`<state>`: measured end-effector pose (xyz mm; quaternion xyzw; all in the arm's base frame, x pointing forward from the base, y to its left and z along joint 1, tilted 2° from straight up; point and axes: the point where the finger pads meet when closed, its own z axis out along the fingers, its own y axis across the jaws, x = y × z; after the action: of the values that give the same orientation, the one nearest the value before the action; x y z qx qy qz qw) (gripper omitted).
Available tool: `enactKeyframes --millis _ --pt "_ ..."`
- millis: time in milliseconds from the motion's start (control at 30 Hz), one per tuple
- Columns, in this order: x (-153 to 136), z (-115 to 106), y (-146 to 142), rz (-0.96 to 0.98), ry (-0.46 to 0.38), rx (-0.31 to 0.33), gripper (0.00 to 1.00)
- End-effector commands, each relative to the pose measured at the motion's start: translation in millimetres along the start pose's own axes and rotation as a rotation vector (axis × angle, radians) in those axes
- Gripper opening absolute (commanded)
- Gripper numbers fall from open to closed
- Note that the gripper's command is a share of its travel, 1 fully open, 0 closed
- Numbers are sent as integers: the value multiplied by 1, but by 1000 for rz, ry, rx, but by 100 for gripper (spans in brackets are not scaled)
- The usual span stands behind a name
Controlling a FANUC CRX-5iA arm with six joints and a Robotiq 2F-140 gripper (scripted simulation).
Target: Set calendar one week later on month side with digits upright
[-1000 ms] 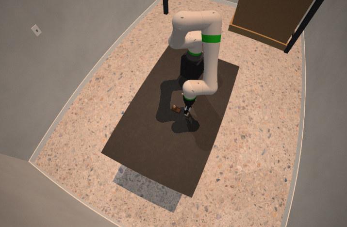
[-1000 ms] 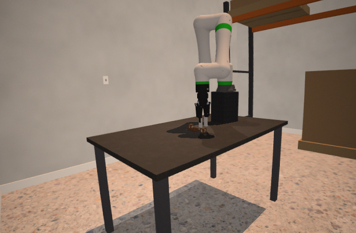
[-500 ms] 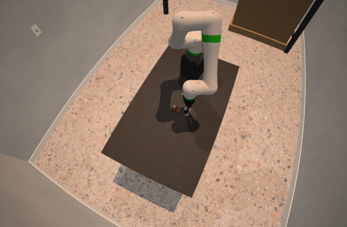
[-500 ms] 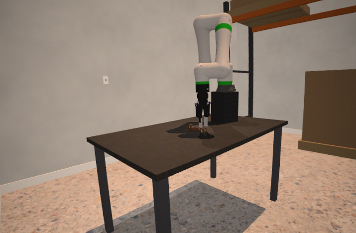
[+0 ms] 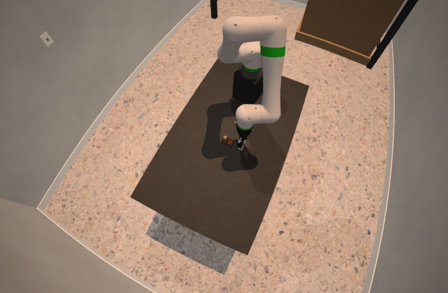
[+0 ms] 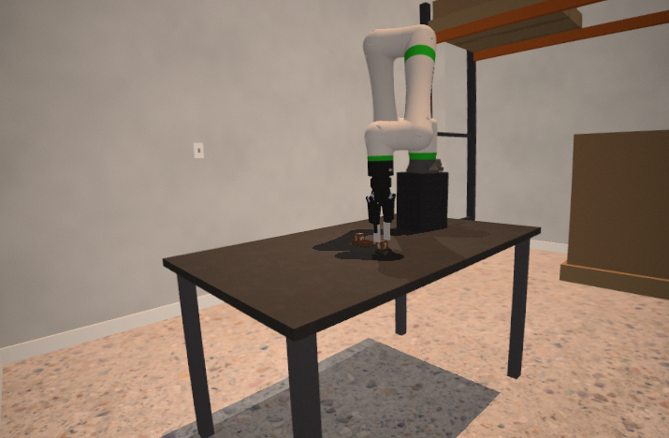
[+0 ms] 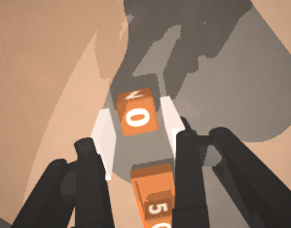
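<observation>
A loose orange cube (image 7: 127, 123) (image 6: 382, 246) rests on the table outside the tray. Its top face shows a white 0; a partly visible mark on a side face is not readable. My gripper (image 7: 137, 117) (image 6: 382, 237) is partly open and points down, with its white fingertips on either side of the loose cube and gaps at both sides. The orange-brown tray (image 7: 138, 184) (image 5: 230, 143) (image 6: 365, 244) lies beside it. A second cube (image 7: 150, 210) (image 5: 225, 138) (image 6: 359, 236) is in the tray's far part, with a 5 on a side face and a partly cut-off 0 on top. The month's name is not visible.
The dark table (image 5: 196, 179) (image 6: 272, 279) bears everything. The robot's black base block (image 5: 245, 87) (image 6: 421, 201) stands behind the gripper. Arm shadows fall over the tray and loose cube. A large brown box (image 6: 624, 206) stands beyond the table on the floor.
</observation>
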<state>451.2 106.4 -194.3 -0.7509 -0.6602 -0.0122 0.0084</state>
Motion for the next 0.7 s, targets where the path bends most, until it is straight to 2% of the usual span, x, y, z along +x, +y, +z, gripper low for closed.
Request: enactKeyframes --millis 0,333,667 --pt "0 4 0 0 0 0 29" --pt "0 19 0 0 0 0 29" --pt "0 21 0 0 0 0 29"
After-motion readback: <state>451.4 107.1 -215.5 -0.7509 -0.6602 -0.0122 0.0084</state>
